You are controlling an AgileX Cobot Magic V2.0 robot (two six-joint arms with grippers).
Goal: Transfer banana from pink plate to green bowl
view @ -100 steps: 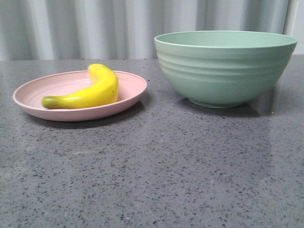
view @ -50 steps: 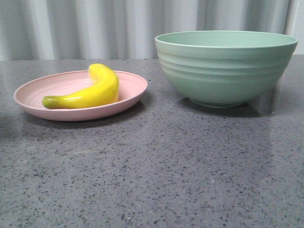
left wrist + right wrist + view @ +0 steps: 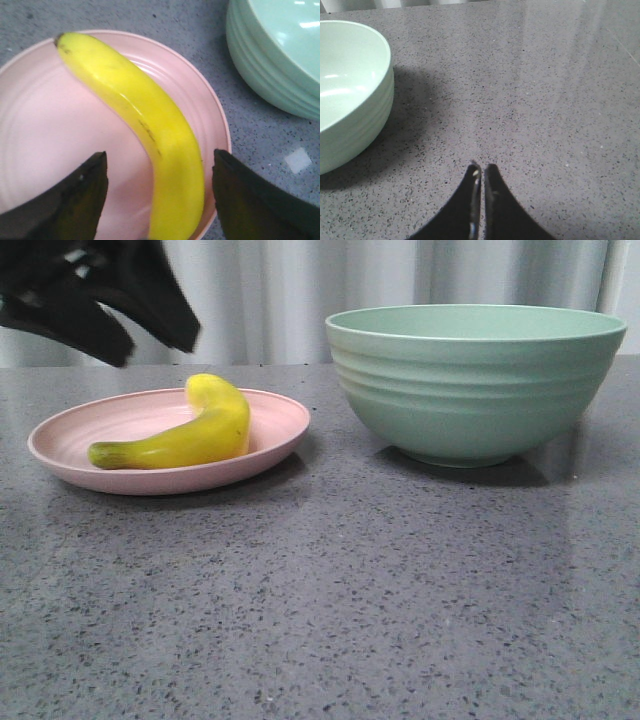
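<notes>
The glossy, curved yellow toy banana lies on the shallow, round, matte pale pink plate, its green stem end pointing toward the plate's left side in the front view and its dark tip at the far rim. In the left wrist view the banana runs from that dark tip down between the two black fingers, with one finger on each side of the fruit and bare plate showing between each finger and the yellow skin (neither finger touches it).

The left gripper is spread wide apart and holds nothing. In the front view it appears as a blurred black shape above the plate's far left part, clear of the plate and the banana.

The large, deep, ridged pale mint-green bowl stands on the speckled grey stone tabletop beside the plate, with a strip of tabletop between them; from the left gripper it sits past the plate's rim.

The right gripper has its two dark fingers pressed together with only a thin slit between them, gripping nothing, above bare tabletop. The bowl lies off to one side of these fingers, well apart from them.
</notes>
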